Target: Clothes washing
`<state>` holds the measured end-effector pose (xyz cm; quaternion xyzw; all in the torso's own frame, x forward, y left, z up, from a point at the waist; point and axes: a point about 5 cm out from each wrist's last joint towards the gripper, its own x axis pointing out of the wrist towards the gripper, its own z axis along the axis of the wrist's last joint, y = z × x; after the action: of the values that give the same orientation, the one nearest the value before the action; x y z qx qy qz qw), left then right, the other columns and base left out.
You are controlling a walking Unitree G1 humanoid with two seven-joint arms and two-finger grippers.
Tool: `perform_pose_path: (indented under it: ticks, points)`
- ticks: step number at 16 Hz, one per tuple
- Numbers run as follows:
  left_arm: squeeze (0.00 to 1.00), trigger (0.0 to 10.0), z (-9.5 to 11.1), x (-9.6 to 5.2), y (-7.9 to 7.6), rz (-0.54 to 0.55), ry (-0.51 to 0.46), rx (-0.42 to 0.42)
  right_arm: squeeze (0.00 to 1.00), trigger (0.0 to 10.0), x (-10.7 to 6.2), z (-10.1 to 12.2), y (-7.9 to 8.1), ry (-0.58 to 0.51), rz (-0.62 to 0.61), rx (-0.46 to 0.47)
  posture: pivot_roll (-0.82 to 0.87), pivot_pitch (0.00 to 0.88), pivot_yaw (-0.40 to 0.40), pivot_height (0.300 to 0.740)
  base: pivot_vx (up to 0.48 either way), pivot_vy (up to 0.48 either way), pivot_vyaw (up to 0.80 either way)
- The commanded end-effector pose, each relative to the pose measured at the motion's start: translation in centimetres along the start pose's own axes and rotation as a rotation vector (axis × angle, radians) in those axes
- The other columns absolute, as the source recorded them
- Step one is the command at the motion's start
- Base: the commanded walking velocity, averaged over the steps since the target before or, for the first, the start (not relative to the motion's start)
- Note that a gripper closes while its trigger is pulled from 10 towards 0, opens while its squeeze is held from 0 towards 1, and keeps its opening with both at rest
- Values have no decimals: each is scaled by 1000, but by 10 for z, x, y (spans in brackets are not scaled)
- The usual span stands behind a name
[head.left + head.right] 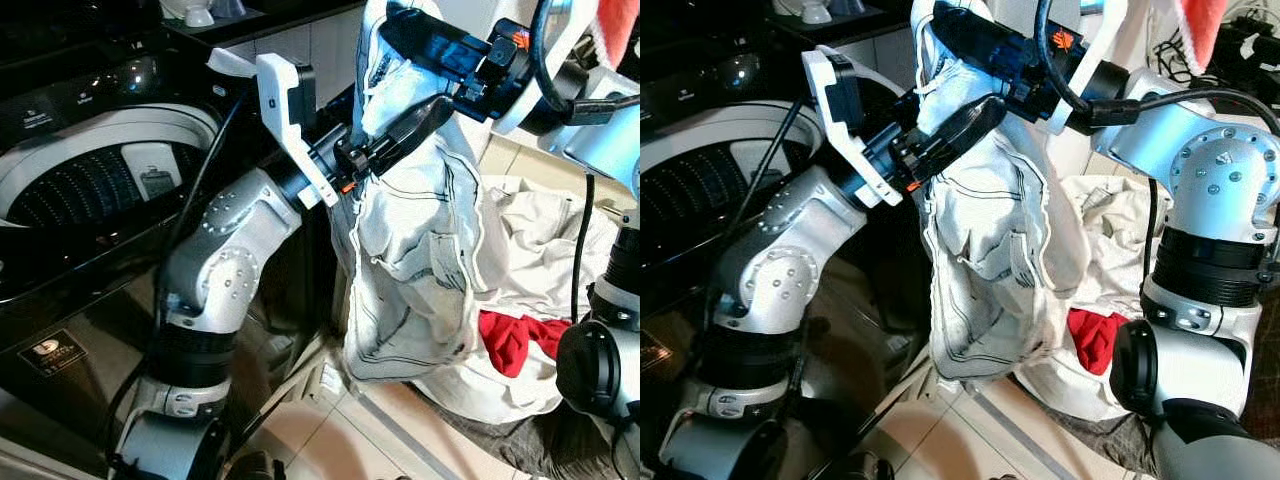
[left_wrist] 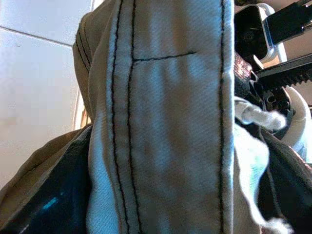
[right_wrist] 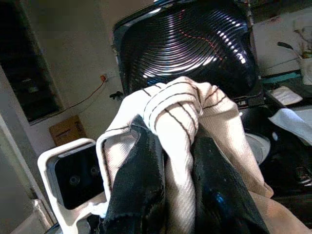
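A cream garment with dark stitching [image 1: 420, 250] hangs in the air between the washer and the laundry pile, and it fills the left wrist view [image 2: 165, 126]. My right gripper [image 1: 400, 25] is shut on the garment's bunched top, whose cloth sits squeezed between the black fingers [image 3: 141, 185]. My left gripper [image 1: 395, 140] is open around the garment a little lower, at its left side. The top-loading washing machine [image 1: 90, 180] stands at the left with its lid raised and its drum [image 1: 70, 190] showing.
More laundry lies on the floor at the right: a cream piece [image 1: 540, 230] and a red one [image 1: 515, 340]. The tiled floor [image 1: 330, 430] shows below the hanging garment. A white tiled wall [image 1: 310, 45] rises behind it.
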<state>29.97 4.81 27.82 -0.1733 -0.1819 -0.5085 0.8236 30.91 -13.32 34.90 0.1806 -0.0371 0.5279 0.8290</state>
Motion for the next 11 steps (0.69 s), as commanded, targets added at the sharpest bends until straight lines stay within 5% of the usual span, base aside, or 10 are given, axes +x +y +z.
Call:
perform_pose_path:
  ticks: [1,2,11]
  points:
    - [0,4235,-7,2,-3,-23,32,-27,0,0,4,10,19,-35,92,-52,38,0,5,740,0,0,0]
    - [0,0,-7,-1,-3,-34,24,-57,0,0,4,10,18,-35,88,-51,38,0,5,740,0,0,0]
    - [0,0,-13,-8,6,10,86,10,0,0,5,4,20,-34,75,-56,50,0,14,740,0,0,0]
